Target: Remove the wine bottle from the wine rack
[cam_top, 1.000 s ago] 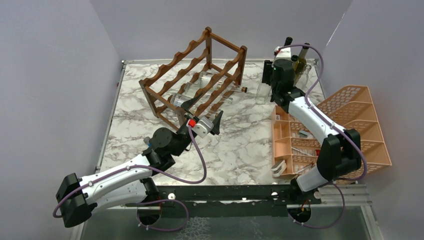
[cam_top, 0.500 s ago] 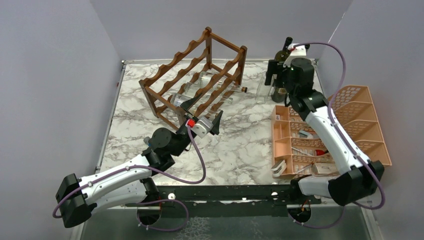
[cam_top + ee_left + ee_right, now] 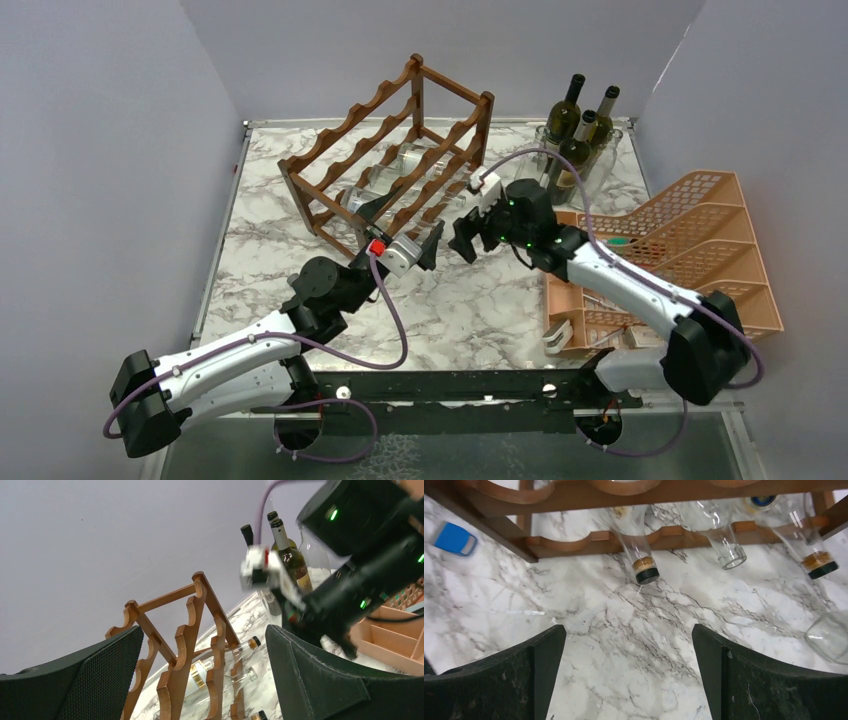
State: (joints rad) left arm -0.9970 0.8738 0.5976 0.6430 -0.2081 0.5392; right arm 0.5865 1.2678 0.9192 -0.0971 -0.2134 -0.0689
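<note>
Now the right tool (image 3: 468,240), jaws apart, faces the wine rack (image 3: 192,625), a corked bottle (image 3: 635,541) lying neck-first toward it. The left tool (image 3: 411,226), also apart, hovers alongside.

Setting: robotics lab test cell.
Evidence:
- Marble-print worktop (image 3: 480,300) boxed in by plain pale walls (image 3: 100,150) on three sides.
- Two white-and-black robot arms, left arm (image 3: 230,355) and right arm (image 3: 620,285), bolted to a black rail (image 3: 450,385) at the near edge, with purple cables (image 3: 401,322) looping off them.
- Staged props: wooden rack (image 3: 487,120), bottles (image 3: 566,118), orange tray organiser (image 3: 700,240).
</note>
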